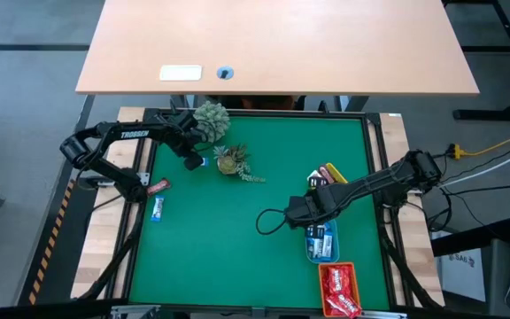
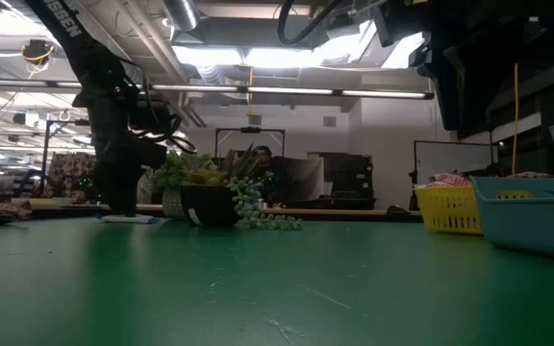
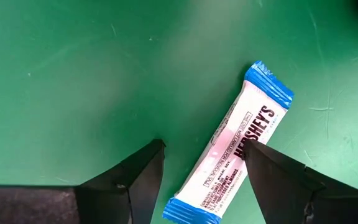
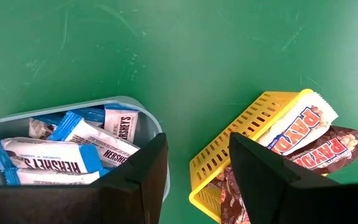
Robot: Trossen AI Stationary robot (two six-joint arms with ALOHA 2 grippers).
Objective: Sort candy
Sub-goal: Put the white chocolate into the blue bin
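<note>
— What can you read under the left gripper [image 3: 204,165]?

— "HERSHEY'S" on a blue-and-white bar [image 3: 235,149] lying on the green counter [image 3: 73,74] near its far left corner, between your spread fingers.

— And the right gripper [image 4: 197,165]?

— Its fingers are apart and empty, above the blue tray [image 4: 151,124] of Hershey's bars [image 4: 73,146] and the yellow tray [image 4: 241,134] of PayDay packets [image 4: 303,127].

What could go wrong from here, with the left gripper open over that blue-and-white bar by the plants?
1. The left gripper straddles the blue-and-white bar, which lies askew; one finger overlaps its edge, so closing may pinch the wrapper or push it aside.
2. The plants stand right beside that arm; lifting could brush them.
3. Two more candies lie at the mat's left edge, possibly awkward to reach.
</note>
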